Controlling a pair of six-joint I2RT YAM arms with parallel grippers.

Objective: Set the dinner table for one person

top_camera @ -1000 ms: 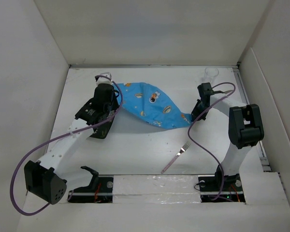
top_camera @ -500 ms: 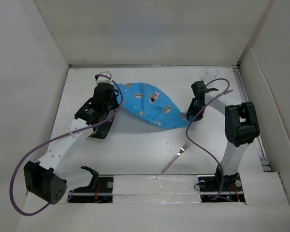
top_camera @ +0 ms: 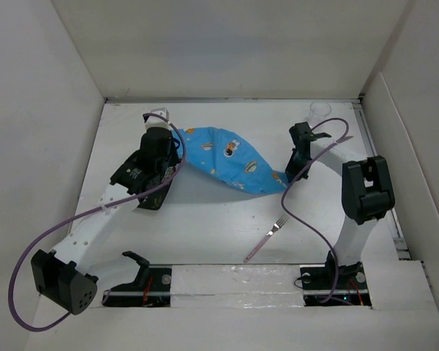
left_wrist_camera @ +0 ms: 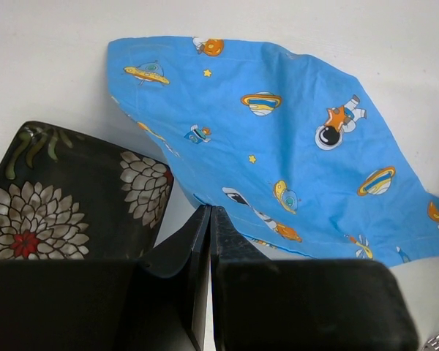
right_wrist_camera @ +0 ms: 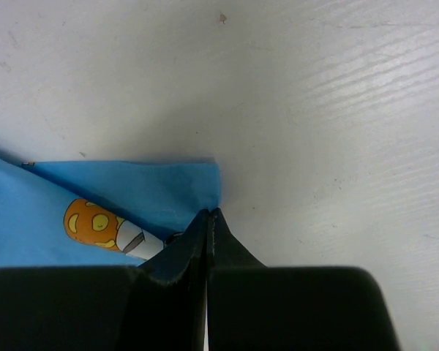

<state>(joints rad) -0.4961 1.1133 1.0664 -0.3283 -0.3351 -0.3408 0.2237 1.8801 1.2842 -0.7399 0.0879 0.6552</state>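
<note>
Across the whole overhead view lies the dinner table, a plain matte white surface walled in by white panels, with both arm bases at its 6 o'clock edge. Near the table's middle, a little toward 12 o'clock, a blue placemat printed with astronauts and planets lies bunched into a curved, folded shape. At the cloth's 9 o'clock end is the left gripper, its fingers pressed flat together with the tips right at the fabric's edge; whether any cloth is caught between them cannot be told. Just beside it, toward 8 o'clock, is a dark plate with a pale flower pattern. At the cloth's 4 o'clock corner is the right gripper, also pressed together, tips meeting the blue corner. A fork lies diagonally at 5 o'clock. A clear glass stands at 1 o'clock, by the far wall.
</note>
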